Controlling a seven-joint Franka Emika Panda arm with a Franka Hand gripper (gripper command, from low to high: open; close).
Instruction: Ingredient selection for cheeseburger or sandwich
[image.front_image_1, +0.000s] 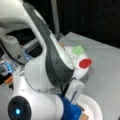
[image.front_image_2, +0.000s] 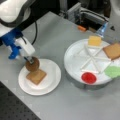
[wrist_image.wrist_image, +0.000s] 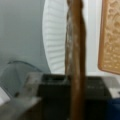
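Observation:
In a front view my gripper (image.front_image_2: 30, 60) is shut on the dark brown round patty (image.front_image_2: 32, 65), which hangs on edge just above a tan toast square (image.front_image_2: 36, 76) lying on the small white plate (image.front_image_2: 51, 81). The wrist view shows the patty (wrist_image.wrist_image: 75, 50) edge-on between the jaws, with the toast (wrist_image.wrist_image: 110, 37) to its right. The divided tray (image.front_image_2: 75, 53) on a front view's right holds a yellow cheese square (image.front_image_2: 94, 40), another toast square (image.front_image_2: 112, 50), green lettuce (image.front_image_2: 113, 71) and a red tomato disc (image.front_image_2: 88, 77). Lettuce (image.front_image_1: 78, 50) and tomato (image.front_image_1: 85, 63) also show beside the arm.
The robot arm (image.front_image_1: 47, 67) fills most of a front view and hides the small plate there apart from its right side and a corner of the toast. Metal framing and an orange part (image.front_image_2: 81, 28) stand at the table's back edge. A dark perforated board (image.front_image_2: 10, 107) lies at the bottom left.

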